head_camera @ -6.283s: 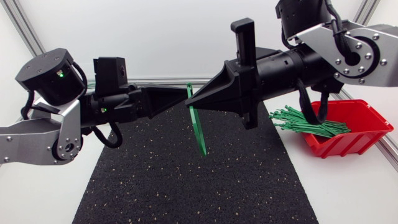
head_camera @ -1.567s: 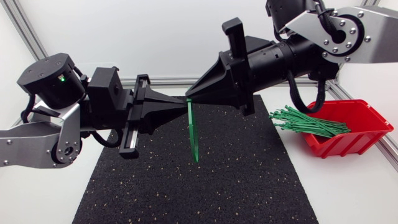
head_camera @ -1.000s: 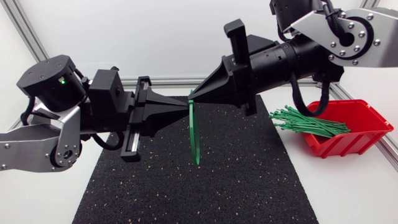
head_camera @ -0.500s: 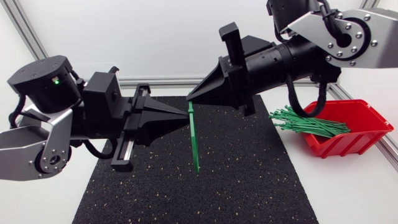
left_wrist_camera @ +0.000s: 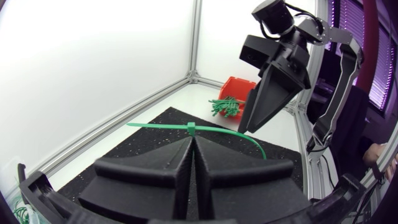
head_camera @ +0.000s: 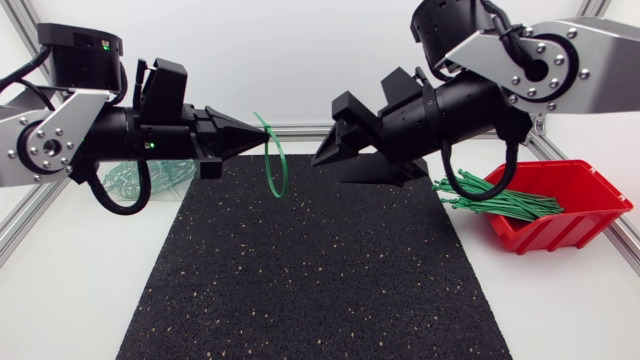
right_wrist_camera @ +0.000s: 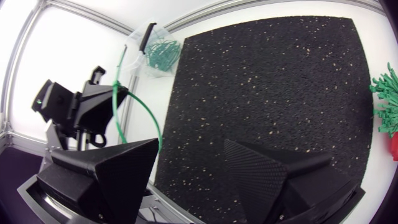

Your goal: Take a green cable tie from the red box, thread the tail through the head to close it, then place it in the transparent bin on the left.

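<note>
Cable tie (head_camera: 282, 168) — crosswise to left gripper (head_camera: 260, 136)

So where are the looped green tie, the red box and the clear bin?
green tie (left_wrist_camera: 191, 129): left wrist view, its head.
red box (head_camera: 560, 232): head view, front wall.
clear bin (right_wrist_camera: 137, 56): right wrist view, bare side wall.

The cable tie (head_camera: 272, 155) now curls into a loop, held by the left gripper (head_camera: 258, 131) alone (pulled back leftward); the right gripper (head_camera: 327, 168) spreads, clear of it.
</note>
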Controlling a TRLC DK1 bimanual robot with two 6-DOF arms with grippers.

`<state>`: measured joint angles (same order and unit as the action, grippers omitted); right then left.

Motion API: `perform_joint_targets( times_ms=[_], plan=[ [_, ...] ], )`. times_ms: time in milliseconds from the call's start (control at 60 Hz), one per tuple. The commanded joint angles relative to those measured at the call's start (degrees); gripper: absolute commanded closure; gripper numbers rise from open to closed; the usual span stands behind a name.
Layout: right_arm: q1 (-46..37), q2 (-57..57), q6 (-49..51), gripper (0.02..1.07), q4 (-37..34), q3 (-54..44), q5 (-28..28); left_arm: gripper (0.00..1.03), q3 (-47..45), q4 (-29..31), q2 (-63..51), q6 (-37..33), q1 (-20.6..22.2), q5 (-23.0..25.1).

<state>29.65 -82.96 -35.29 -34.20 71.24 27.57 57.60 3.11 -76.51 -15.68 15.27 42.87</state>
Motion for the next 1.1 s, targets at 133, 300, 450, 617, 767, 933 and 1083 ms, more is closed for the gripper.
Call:
perform_joint_targets(
  times_ms=[133,300,450,617,767,933,1083],
  plan=[
    [-0.6,-2.5,6.7,0.12,-1.0,0.7,-11.7,1.00,8.7,7.6,-3.9,-5.1,-4.8,-10.7],
    [-0.3,-2.3,12.4,0.10,-1.8,-0.4,-22.4,1.00,13.9,10.2,-7.2,-7.8,-9.5,-20.6],
    [-0.3,-1.3,15.7,0.09,-1.0,-1.4,-30.4,1.00,20.5,11.5,-11.3,-10.3,-15.1,-27.0],
    [-0.8,2.4,19.6,0.08,1.5,-4.4,-38.0,1.00,27.7,10.1,-15.5,-12.6,-21.1,-33.4],
    [-0.8,5.8,23.4,0.08,6.5,-8.4,-44.8,1.00,34.4,10.2,-20.2,-13.3,-24.8,-37.6],
    [-2.1,7.8,26.7,0.08,9.2,-10.9,-48.4,1.00,40.0,10.4,-26.1,-14.1,-26.9,-42.5],
    [-3.5,10.4,28.9,0.08,10.5,-12.6,-49.0,1.00,43.8,11.7,-30.7,-14.1,-28.0,-44.7]
  ],
)
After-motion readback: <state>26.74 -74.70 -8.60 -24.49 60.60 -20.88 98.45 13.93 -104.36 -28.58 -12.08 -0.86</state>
